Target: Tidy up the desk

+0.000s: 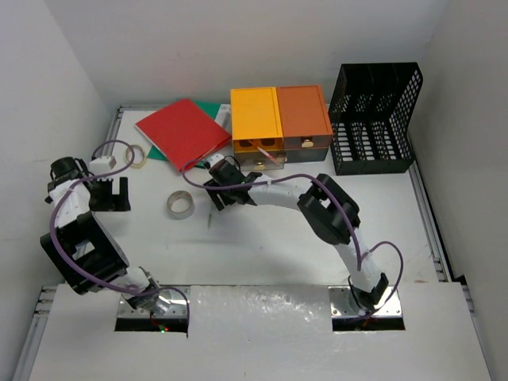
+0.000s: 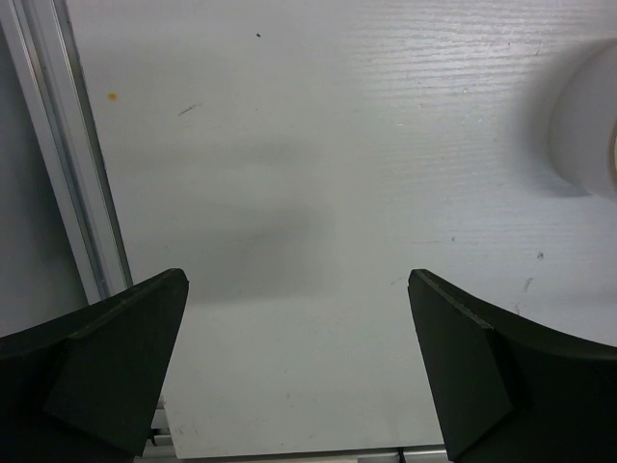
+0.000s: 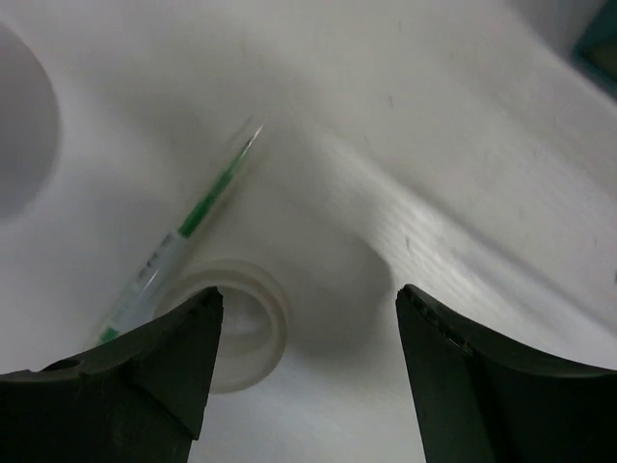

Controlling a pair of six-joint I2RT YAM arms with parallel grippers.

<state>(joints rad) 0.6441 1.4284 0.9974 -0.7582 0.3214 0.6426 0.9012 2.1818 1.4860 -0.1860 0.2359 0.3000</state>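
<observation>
The white desk (image 1: 270, 246) holds scattered items. My right gripper (image 1: 225, 195) reaches out to the desk's middle, in front of the drawer box. In the right wrist view the right gripper (image 3: 308, 292) is open just above the desk. A small white ring (image 3: 253, 323) lies by its left finger (image 3: 145, 376), which covers part of the ring. A green-and-clear pen (image 3: 198, 214) lies slantwise just beyond the ring. My left gripper (image 1: 109, 194) hangs open at the left side; the left gripper (image 2: 298, 275) has only bare desk (image 2: 318, 174) between its fingers.
A grey tape roll (image 1: 180, 205) lies between the grippers. A thin ring (image 1: 135, 155) sits at the far left. A red notebook (image 1: 182, 131) lies on a green one. A yellow-and-orange drawer box (image 1: 279, 119) and a black mesh rack (image 1: 373, 119) stand at the back. A metal rail (image 2: 72, 164) runs along the left edge.
</observation>
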